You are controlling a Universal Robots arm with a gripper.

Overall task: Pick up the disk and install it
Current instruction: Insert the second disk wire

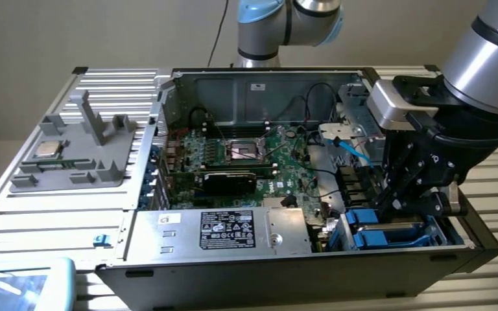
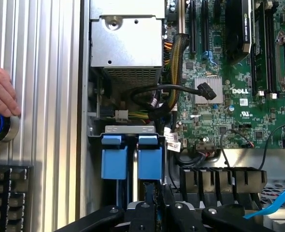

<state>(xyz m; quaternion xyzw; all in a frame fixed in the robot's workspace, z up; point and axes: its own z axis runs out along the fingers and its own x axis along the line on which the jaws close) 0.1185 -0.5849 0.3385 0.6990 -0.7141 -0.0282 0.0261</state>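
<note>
We see the open computer case [image 1: 231, 259] lying on a ribbed metal table [image 1: 50, 214]. The gripper [image 1: 409, 201] is down inside the case at the corner on the exterior view's right, over the blue drive bay [image 1: 388, 233]. In the wrist view its fingers [image 2: 149, 195] are pinched on the edge of the disk [image 2: 149, 162], which stands on edge in the bay slot nearer the circuit board [image 2: 229, 96], blue bracket showing. Just beside it sits a second blue bracket [image 2: 114, 162]. A silver power box [image 1: 223, 232] with a black label lies beside the bay. On the exterior view's left, a grey holder [image 1: 76, 155] on the table carries a small square chip [image 1: 48, 150]. In the wrist view a person's hand [image 2: 0, 92] rests on a round knob [image 2: 2, 129] above a keyboard [image 2: 7, 198].
</note>
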